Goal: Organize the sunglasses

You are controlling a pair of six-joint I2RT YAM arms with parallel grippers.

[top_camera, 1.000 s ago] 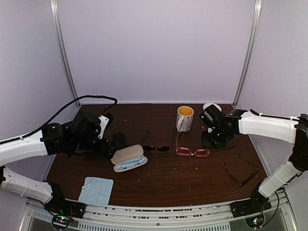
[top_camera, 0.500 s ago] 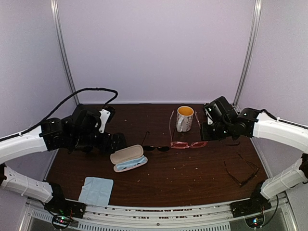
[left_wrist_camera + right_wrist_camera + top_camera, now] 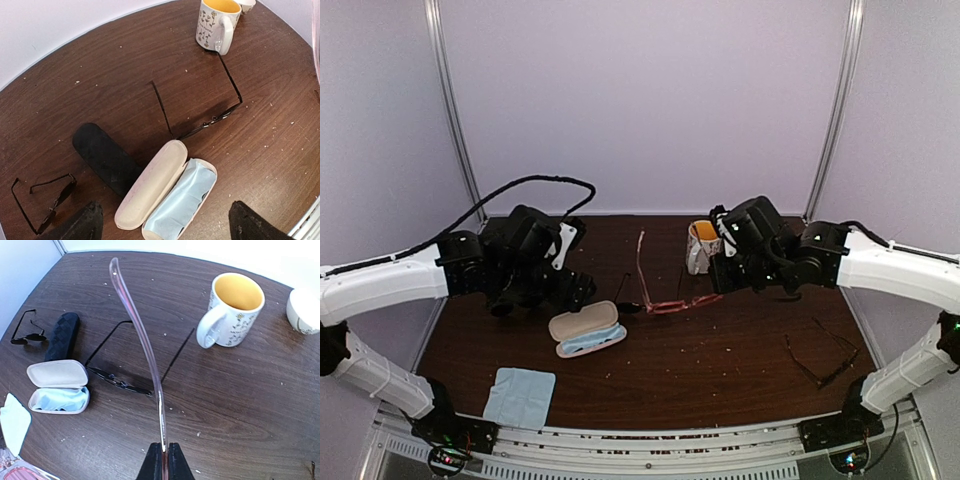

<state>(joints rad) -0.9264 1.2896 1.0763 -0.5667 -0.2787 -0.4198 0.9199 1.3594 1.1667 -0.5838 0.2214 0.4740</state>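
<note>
Right wrist: right gripper (image 3: 161, 452) tight on pink sunglasses (image 3: 157, 390) temple, lenses cut off; left gripper (image 3: 162, 220) wide, empty.

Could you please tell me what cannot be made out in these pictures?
Black case: top view, mostly hidden behind the left arm.
Pink glasses: right wrist view, front mostly cut off by the bottom edge.
White bowl: right wrist view, cut by right edge.

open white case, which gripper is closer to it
Left. The left gripper hangs open just above the open white case; the right gripper is off to its right, shut on the pink sunglasses.
</note>
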